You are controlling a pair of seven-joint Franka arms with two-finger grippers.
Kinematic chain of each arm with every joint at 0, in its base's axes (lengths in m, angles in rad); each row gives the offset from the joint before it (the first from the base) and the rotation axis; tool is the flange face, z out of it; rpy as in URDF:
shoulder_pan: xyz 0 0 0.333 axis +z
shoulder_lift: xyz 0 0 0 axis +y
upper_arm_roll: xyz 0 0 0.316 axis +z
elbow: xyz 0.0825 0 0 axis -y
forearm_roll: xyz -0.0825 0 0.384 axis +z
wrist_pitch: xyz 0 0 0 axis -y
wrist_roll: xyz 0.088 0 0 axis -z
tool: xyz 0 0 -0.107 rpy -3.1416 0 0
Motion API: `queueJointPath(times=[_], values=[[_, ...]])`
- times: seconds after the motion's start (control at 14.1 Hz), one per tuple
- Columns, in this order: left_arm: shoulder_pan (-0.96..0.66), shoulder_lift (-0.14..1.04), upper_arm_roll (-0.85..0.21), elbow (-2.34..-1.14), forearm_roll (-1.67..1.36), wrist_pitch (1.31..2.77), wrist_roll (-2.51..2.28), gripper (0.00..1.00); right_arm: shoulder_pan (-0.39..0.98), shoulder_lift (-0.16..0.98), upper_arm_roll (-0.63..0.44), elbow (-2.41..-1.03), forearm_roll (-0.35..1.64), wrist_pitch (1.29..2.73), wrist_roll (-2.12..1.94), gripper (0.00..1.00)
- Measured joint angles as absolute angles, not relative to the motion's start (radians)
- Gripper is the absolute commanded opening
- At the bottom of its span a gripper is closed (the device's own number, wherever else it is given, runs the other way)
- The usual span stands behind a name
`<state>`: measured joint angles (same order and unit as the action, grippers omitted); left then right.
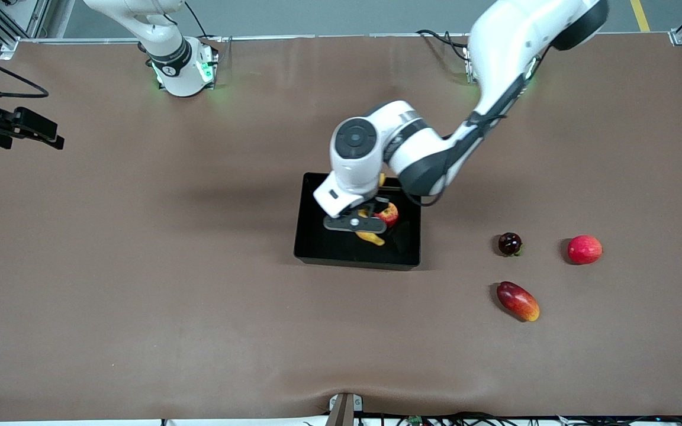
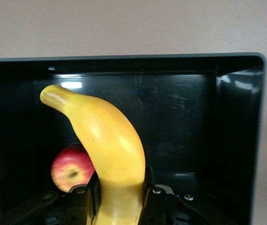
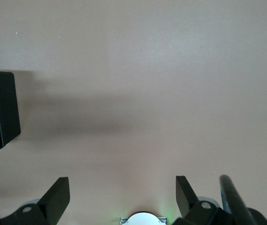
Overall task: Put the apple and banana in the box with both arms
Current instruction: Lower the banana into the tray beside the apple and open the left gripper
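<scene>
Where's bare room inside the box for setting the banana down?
Inside the box, the bare floor runs from the right arm's end wall to the middle. It is crowded at the left arm's end, where the apple lies and the left hand holds the banana over the box. The right hand waits open over bare table.

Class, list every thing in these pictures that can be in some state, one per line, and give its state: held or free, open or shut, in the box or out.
banana: clamped in the left gripper, over the box.
apple: free, lying in the box.
box: open-topped, on the table.
left gripper: shut on the banana.
right gripper: open, empty, waiting above bare table.
mango-like fruit, dark round fruit, pinkish-red round fruit: free on the table, outside the box.
</scene>
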<state>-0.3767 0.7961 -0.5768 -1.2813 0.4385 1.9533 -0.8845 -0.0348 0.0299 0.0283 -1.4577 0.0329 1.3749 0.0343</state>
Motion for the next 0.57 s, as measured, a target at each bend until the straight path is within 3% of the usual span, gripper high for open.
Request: queueJointPath(times=[0.21, 0.57], values=[[-0.409, 0.848, -0.557, -1.277, 0.438, 2.016, -0.893, 0.00, -0.035, 0.030, 0.028, -1.458, 0.033, 1.374, 0.034, 1.00], [-0.522, 0.929, -0.422, -1.274, 0.438, 2.129, -0.895, 0.00, -0.035, 0.030, 0.028, -1.458, 0.033, 1.374, 0.034, 1.00]])
